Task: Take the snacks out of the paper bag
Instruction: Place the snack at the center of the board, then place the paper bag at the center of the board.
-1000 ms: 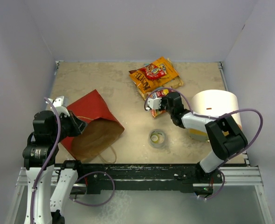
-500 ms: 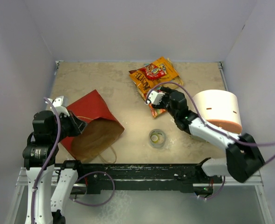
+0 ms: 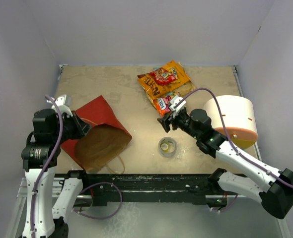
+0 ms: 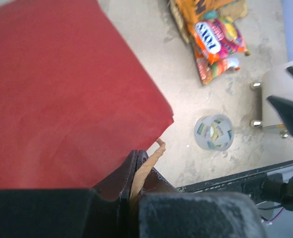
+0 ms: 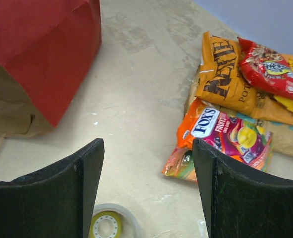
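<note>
I have my left gripper (image 4: 136,166) pinching the handle of the bag (image 3: 101,130) at 8 o'clock, my right gripper (image 5: 147,146) fingers spread beside the snacks (image 3: 165,81) at 1 o'clock.

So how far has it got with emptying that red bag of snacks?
Mostly done, it seems: several snack packets lie piled far across the table, an orange Fox's packet nearest. In hand: the left gripper is shut on the handle of the paper bag; the right gripper hangs open and empty by the pile. Left: no packet shows in the bag's mouth, but its depths are hidden, so maybe a last check.
</note>
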Motion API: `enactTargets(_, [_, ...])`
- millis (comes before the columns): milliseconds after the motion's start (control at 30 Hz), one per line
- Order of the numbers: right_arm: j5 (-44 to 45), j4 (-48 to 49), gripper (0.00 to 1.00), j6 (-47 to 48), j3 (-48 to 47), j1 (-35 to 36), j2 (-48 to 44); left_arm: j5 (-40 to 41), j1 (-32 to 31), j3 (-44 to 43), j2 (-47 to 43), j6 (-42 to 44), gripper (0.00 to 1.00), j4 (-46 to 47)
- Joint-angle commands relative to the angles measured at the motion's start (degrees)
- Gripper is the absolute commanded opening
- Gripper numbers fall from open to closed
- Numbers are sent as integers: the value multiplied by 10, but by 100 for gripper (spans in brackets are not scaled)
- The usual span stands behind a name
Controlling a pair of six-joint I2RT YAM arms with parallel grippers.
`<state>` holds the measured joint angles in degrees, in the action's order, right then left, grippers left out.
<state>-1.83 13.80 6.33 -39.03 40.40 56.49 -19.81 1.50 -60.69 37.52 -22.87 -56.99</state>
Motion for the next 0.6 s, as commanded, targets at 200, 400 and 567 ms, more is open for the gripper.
enactTargets(200, [-26, 3, 78, -110, 3, -3, -69, -154, 4, -193, 156, -119, 0, 153])
enactTargets(400, [7, -8, 80, -117, 18, -3, -129, -249, 4, -168, 230, -306, 0, 374])
enactTargets(567, [29, -32, 81, -113, 18, -3, -161, -203, 9, -178, 277, -234, 0, 302])
